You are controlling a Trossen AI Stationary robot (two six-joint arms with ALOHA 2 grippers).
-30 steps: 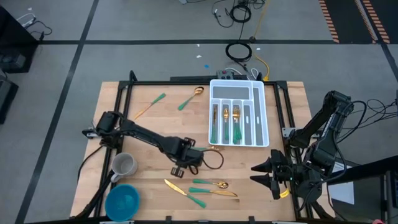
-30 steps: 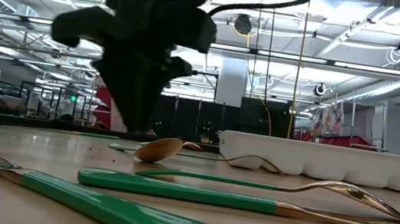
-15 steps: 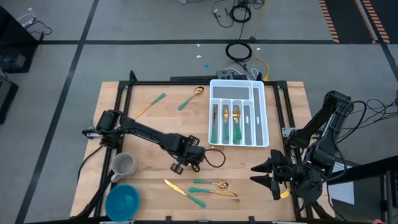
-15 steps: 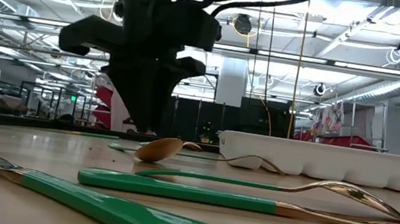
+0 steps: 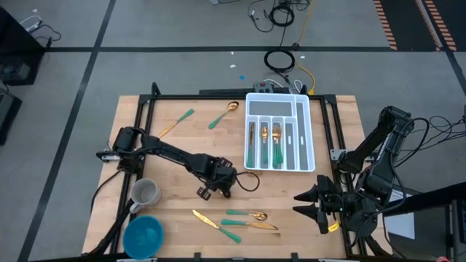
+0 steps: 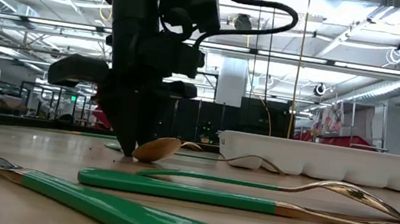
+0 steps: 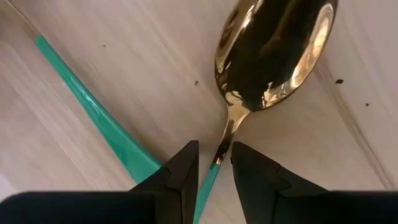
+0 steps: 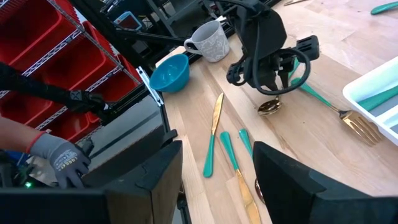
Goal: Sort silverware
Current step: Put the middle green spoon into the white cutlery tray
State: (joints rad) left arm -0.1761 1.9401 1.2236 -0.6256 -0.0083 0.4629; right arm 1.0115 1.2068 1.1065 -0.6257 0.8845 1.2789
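Observation:
My left gripper (image 5: 217, 185) stands fingers-down on the table in front of the white tray (image 5: 309, 131). It is open, with one finger on each side of the thin gold neck (image 7: 224, 146) of a teal-handled spoon (image 7: 273, 50). The spoon lies flat, and its bowl (image 6: 158, 148) shows beside the fingertips. A teal-handled fork (image 8: 329, 104) lies next to it. More silverware lies near the table's near edge (image 5: 237, 220), near the far edge (image 5: 224, 114) and inside the tray (image 5: 263, 142). My right gripper (image 5: 319, 208) waits, open, above the table's right near part.
A grey mug (image 5: 145, 193) and a blue bowl (image 5: 143, 235) sit at the table's left near corner. A knife (image 5: 206, 220) and other pieces lie between the left gripper and the near edge. A person's gloved hand (image 8: 59, 160) shows beyond the table by red bins.
My left gripper has come down until its fingertips reach the table beside the spoon's bowl, has shifted slightly toward the far edge, and has turned about its wrist. The silverware has stayed where it was.

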